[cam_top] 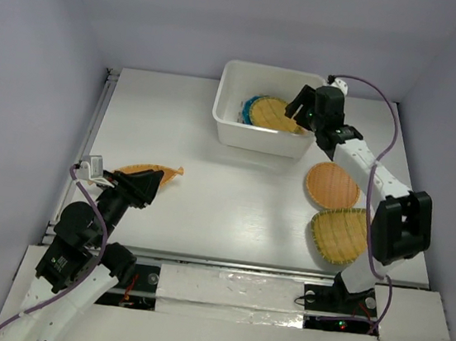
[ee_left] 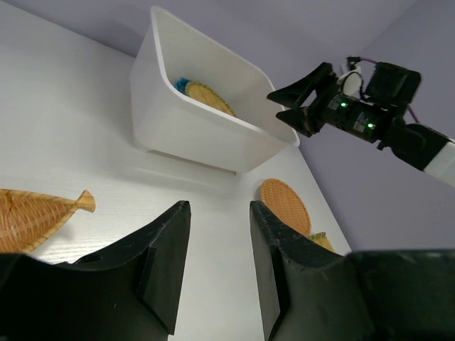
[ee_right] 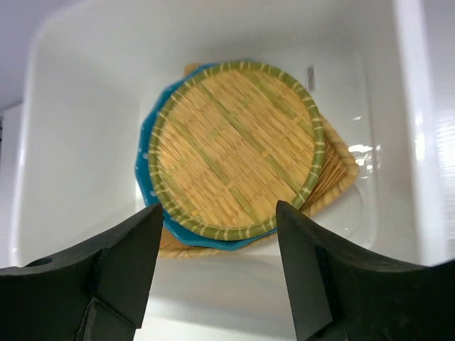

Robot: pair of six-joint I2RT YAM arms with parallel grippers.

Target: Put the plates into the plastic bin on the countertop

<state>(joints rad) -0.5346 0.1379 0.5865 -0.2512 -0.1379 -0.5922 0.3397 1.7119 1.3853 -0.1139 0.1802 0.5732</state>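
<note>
The white plastic bin (cam_top: pixel 227 108) stands at the back of the countertop (cam_top: pixel 234 192). In it a green-rimmed round woven plate (ee_right: pixel 234 145) lies on the teal-blue plate (ee_right: pixel 147 142), with another woven plate (ee_right: pixel 340 170) beneath. My right gripper (cam_top: pixel 298 111) hovers open and empty over the bin. A round orange woven plate (cam_top: pixel 332 186) and an oblong yellow woven plate (cam_top: pixel 339 234) lie on the right. A fan-shaped woven plate (cam_top: pixel 149 172) lies at the left, beside my open, empty left gripper (cam_top: pixel 153 185).
A metal rail (cam_top: pixel 93 133) runs along the countertop's left edge. Grey walls enclose the back and both sides. The right arm's elbow (cam_top: pixel 402 225) hangs over the oblong plate. The bin also shows in the left wrist view (ee_left: pixel 206 135).
</note>
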